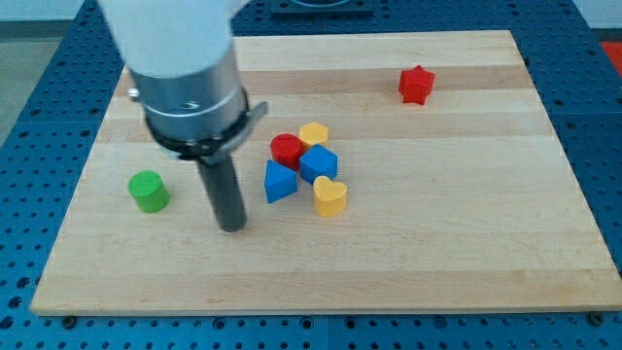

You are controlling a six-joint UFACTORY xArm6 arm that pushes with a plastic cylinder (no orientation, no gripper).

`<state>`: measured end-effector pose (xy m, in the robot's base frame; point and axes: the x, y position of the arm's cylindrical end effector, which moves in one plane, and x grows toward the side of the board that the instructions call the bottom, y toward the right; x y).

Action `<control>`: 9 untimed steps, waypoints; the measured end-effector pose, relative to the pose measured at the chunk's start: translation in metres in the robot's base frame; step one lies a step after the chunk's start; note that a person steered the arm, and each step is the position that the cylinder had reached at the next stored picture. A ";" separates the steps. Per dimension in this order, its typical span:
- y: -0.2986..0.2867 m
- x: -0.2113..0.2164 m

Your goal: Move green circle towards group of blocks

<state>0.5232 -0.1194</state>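
Note:
The green circle (149, 191) lies at the view's left on the wooden board (466, 243). A group of blocks sits near the middle: a red circle (286, 149), a yellow block (314, 134), a blue cube (319, 163), a blue triangular block (279, 182) and a yellow heart (330, 196). They touch or nearly touch one another. My tip (231, 227) rests on the board between the green circle and the group, closer to the blue triangular block, a little lower than both.
A red star-shaped block (416, 85) lies alone at the view's upper right. The arm's white and grey body (185, 68) hangs over the upper left of the board. A blue perforated table (593, 117) surrounds the board.

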 end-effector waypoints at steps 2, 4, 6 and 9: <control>-0.084 0.001; -0.160 0.012; -0.158 -0.057; -0.047 -0.019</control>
<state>0.5041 -0.1663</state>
